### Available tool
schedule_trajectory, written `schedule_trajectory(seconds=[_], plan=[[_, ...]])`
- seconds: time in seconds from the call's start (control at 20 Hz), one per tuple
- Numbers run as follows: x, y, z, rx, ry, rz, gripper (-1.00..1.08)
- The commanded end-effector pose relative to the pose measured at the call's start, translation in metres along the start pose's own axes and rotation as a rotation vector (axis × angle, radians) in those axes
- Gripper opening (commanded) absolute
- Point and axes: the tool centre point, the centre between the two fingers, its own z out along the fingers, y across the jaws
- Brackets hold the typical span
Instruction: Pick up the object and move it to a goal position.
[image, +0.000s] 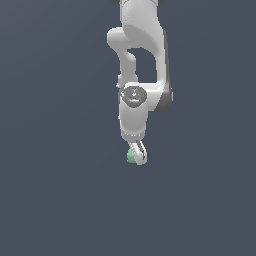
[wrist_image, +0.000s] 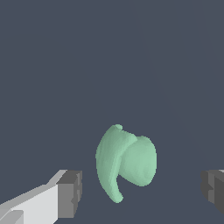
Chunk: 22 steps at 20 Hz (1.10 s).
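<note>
**Fingers spread, mint-green object between them, no contact seen**

While the two fingers stand wide apart in the wrist view, nothing is clamped: the grey pad of one finger (wrist_image: 70, 194) sits at one side, the other pad (wrist_image: 213, 192) at the opposite edge, and clear floor shows between each pad and the object.

Gripper (wrist_image: 141, 193) state: spread, not gripping.

Object (wrist_image: 127, 162): pale mint green, matte. In the wrist view it does not read as a plain ball; it looks like a rounded lobe with a curved, crescent-like flange along one side. It lies in the gap between the pads, nearer the first finger than the second, touching neither as far as this view shows.

Exterior view: gripper (image: 138, 156) points downward at the end of the white arm (image: 140, 55). Only a small green patch of the object (image: 130, 156) shows, at the fingertips on the exterior view's left side; the rest is hidden behind the finger. Whether it rests on the floor cannot be told.

Surroundings: uniform dark blue-grey ground (image: 50, 200) in both views.
</note>
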Motion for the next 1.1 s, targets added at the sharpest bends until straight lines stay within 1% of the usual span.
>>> schedule_trajectory(seconds=[0.0, 0.25, 0.5, 0.75, 1.05], plan=[[-0.002, -0.002, 0.003, 0.001, 0.003, 0.060, 1.00], [-0.005, -0.005, 0.007, 0.003, 0.008, 0.148, 1.00], [-0.007, -0.006, 0.010, 0.004, 0.011, 0.204, 1.00], [-0.008, -0.007, 0.011, 0.005, 0.012, 0.227, 1.00], [-0.008, -0.007, 0.017, 0.005, 0.012, 0.224, 1.00]])
